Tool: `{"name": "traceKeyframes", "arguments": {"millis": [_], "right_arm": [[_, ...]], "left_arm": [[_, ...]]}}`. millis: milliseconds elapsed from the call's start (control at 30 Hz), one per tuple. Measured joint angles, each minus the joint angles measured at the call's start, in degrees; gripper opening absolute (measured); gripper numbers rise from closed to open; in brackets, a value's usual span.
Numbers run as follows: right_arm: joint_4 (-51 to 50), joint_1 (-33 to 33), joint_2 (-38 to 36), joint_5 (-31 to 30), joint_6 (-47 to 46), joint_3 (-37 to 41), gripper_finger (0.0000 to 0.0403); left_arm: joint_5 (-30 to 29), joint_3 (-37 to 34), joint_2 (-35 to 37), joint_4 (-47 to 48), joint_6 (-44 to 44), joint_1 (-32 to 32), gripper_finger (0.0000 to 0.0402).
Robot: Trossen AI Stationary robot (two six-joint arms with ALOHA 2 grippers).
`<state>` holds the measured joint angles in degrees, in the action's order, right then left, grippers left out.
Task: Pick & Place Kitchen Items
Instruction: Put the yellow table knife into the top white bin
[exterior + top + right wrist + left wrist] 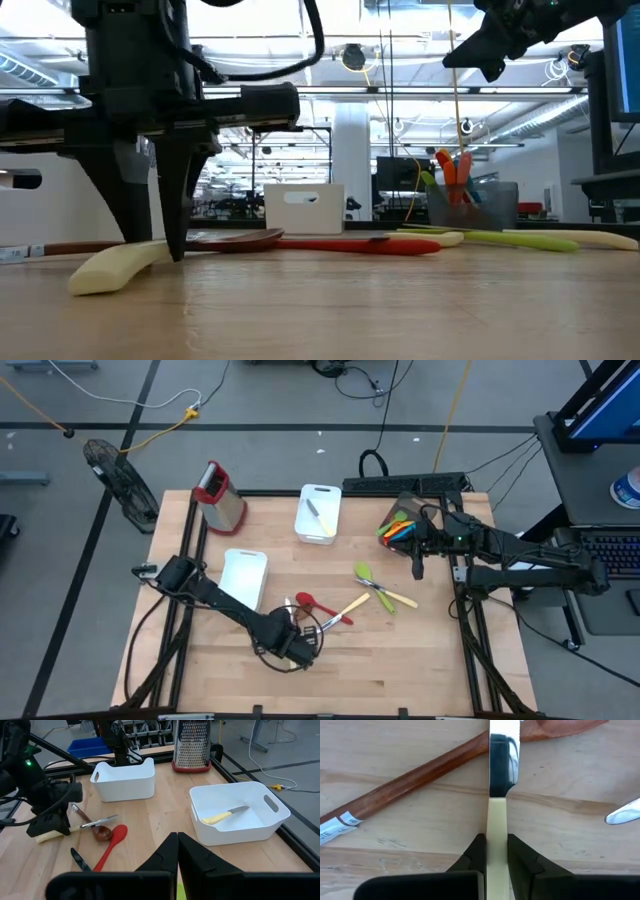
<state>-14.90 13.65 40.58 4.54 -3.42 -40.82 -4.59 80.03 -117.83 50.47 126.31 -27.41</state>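
Closing on the cream handle of a table knife [497, 840], the left hand [496, 851] stands point-down on the table [400, 660] near its front edge, one finger [476, 854] on each side of the handle. The fingers look pressed to the handle, though the knife lies flat on the wood, not yet lifted. Its steel blade runs over the handle of a brown wooden spoon [420, 775], which crosses it, so a straight pull upward looks unlikely to nudge that spoon. A red spoon [312, 602] and a second cream-handled utensil [347, 608] lie in the same loose cluster just beside the hand, with green utensils [372, 582] a little farther right.

Another cream knife [222, 816] already rests in the white bin [320, 512] at the back of the table, suggesting that is where knives are sorted. A second white bin [245, 575] stands near the left arm, and a holder of coloured utensils [398, 525] sits at the back right. The right hand [177, 851] hangs above the table's right side, fingers together and holding nothing, apparently waiting its turn.
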Motion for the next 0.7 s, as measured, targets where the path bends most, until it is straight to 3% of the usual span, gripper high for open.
{"name": "traceKeyframes", "arguments": {"millis": [367,533,700], "right_arm": [[0.02,0.0,-0.02,0.0,1.32,0.0,0.0003],[0.01,0.0,-0.02,0.0,1.32,0.0,0.0003],[0.01,0.0,-0.02,0.0,1.32,0.0,0.0003]], "left_arm": [[-6.31,-0.24,7.9,6.01,3.92,-1.76,0.0034],[-15.86,-0.15,13.78,3.21,2.56,-2.02,0.0034],[-28.8,-0.05,20.92,-1.13,-5.19,-1.17,0.0034]]}}
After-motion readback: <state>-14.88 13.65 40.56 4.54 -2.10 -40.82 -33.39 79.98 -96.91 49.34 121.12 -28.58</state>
